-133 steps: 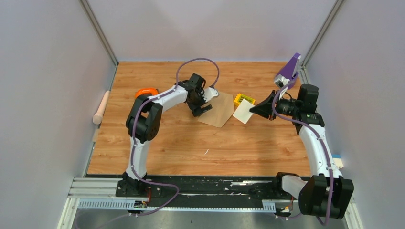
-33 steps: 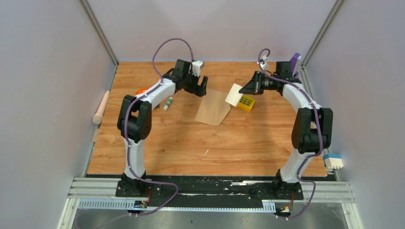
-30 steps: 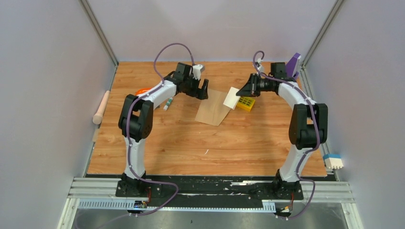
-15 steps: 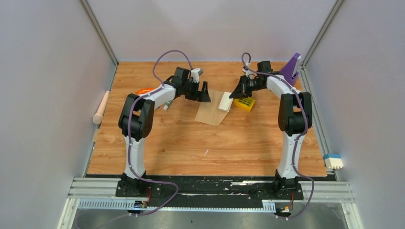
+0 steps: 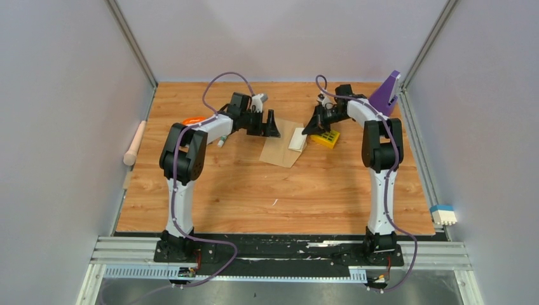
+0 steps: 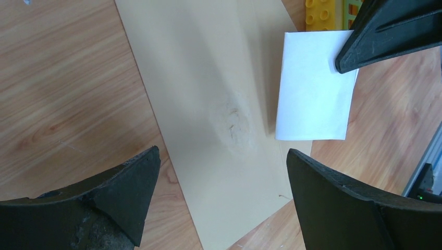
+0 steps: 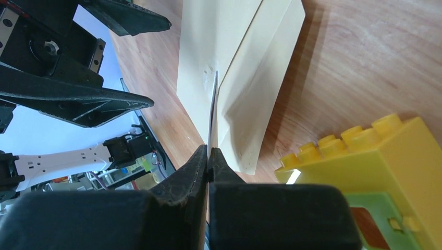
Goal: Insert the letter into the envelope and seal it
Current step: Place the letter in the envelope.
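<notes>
- The envelope [image 5: 284,150] lies flat on the wooden counter [image 5: 254,190], in the upper middle of the top view, between the two arms.
- The right end effector [image 5: 311,127] has its fingers pressed together on one edge of the letter [image 5: 297,139], a folded white sheet.
- In the right wrist view the letter is seen edge-on, as a thin line running up from between the closed black fingers toward the envelope.
- In the left wrist view the letter sits in the upper right of the frame. Its left edge overlaps the envelope's right side and casts a shadow on the tan paper.
- Whether the letter touches the envelope cannot be told.
- The left end effector [image 5: 267,124] is spread wide and holds nothing. It hangs over the envelope's upper left part, with the tan paper showing between the two black fingers.
- A yellow toy brick [image 5: 325,138] sits on the counter just to the right of the letter, close under the right end effector.
- A purple block [image 5: 384,94] stands near the counter's upper right corner.
- An orange object [image 5: 194,121] and a small white tube [image 5: 220,142] lie by the left arm, at the upper left of the counter.
- A pale wooden dowel [image 5: 134,143] rests at the counter's left edge.
</notes>
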`<action>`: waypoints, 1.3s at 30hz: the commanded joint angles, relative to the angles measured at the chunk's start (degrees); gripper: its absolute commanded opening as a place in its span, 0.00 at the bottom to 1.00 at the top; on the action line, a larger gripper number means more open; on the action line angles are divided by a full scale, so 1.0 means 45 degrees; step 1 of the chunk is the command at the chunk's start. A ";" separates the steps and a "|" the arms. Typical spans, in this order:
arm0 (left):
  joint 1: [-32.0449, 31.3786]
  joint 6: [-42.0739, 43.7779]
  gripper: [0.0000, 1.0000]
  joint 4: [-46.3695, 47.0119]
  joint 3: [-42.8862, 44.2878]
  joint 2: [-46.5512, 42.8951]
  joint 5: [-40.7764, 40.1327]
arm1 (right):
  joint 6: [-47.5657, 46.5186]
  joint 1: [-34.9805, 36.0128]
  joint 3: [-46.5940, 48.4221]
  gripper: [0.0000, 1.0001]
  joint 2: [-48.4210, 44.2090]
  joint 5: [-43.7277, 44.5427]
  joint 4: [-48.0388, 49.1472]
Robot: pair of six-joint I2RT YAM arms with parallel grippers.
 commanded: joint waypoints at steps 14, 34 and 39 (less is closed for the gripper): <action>0.0246 -0.0954 0.99 0.1640 -0.0826 0.0141 0.0868 | 0.0298 0.0331 0.1242 0.00 0.1199 0.0539 -0.0686; 0.0246 -0.1228 0.99 0.1747 -0.0986 0.0303 0.1044 | -0.0422 0.0699 0.1900 0.00 0.1646 0.1006 -0.0940; 0.0246 -0.1291 0.99 0.1747 -0.0937 0.0386 0.1136 | -0.0643 0.0852 0.1995 0.00 0.1689 0.0734 -0.0930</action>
